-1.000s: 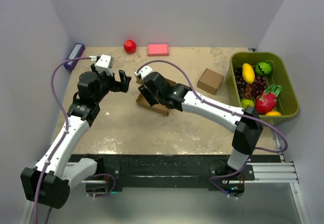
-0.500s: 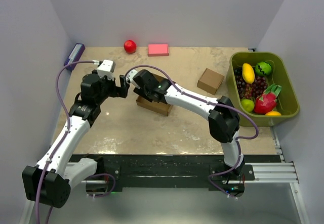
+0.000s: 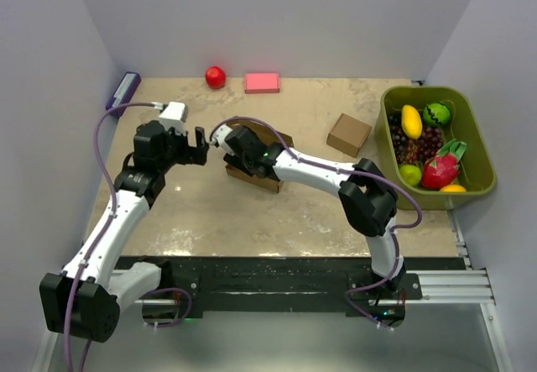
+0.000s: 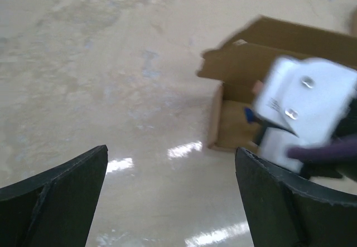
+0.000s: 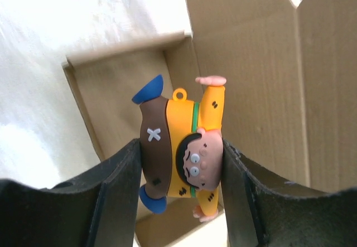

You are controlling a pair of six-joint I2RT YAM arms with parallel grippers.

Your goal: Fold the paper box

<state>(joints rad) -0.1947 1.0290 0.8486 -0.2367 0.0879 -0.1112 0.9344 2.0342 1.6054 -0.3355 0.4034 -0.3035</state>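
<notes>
Two arms and one table point(image 3: 210, 217), listed by view.

Top view: the paper box point(image 3: 257, 177) lies near the middle of the table. It is low and oblong, with a flap raised on its far side. The right arm point(image 3: 319, 170) reaches across it. Within the last second its elbow has swung in from the right edge and its wrist has shifted left over the box. The left gripper point(image 3: 198, 144) hangs just beside the box's left end, barely moved, jaws spread wide and empty. Other stock:
- a small square box point(image 3: 349, 134), right of the middle
- a green tub point(image 3: 470, 128) of fruit point(image 3: 436, 149) at the right edge
- a red ball point(image 3: 216, 76) and a pink block point(image 3: 262, 82) along the far edge
- a purple object point(image 3: 123, 93) at the far left corner

Left wrist view: both fingers point(image 4: 56, 194) stand far apart with nothing between them. The box sits ahead with its open end facing, partly behind the right arm's blurred white camera housing point(image 4: 307, 113).

Right wrist view: the right gripper point(image 5: 181, 166) is closed partway on a toy figure point(image 5: 184, 146) with a yellow shirt, brown trousers and blue shoes. It hangs directly over the box's open interior.

Assessment: the toy now sits above the cavity, so it probably goes in before closing. The box is formed but its top flap is not yet folded down.

Writing: none legible. The clearest mark is a white cross on the toy's trousers.
</notes>
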